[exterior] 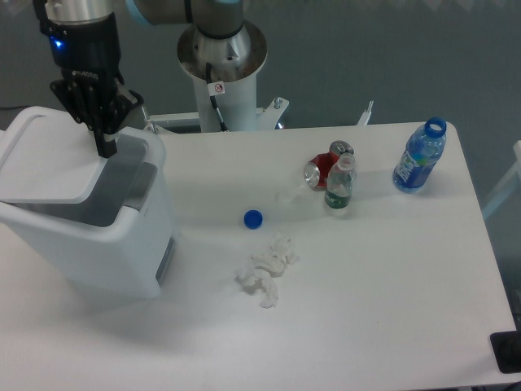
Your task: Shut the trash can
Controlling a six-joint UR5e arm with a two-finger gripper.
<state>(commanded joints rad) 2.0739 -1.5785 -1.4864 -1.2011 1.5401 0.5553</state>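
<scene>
- The gripper (105, 147) hangs fingers-down over the back edge of the trash can (89, 224); its dark fingers look pressed together into one narrow tip, pinching nothing.
- The tip sits at the right edge of the lid (50, 159), right where the lid meets the open mouth; a closed tip suits nudging the lid rather than grasping it.
- The lid lies tilted just left of the fingers, and grey interior shows directly below them, so the bin isn't shut.
- Well off to the gripper's right: a blue cap (253, 218), crumpled tissue (266, 270), a red can (323, 167) touching a small clear bottle (339, 186), and a blue bottle (419, 156) farther right.
- None of that clutter stands between the fingers and the lid.
</scene>
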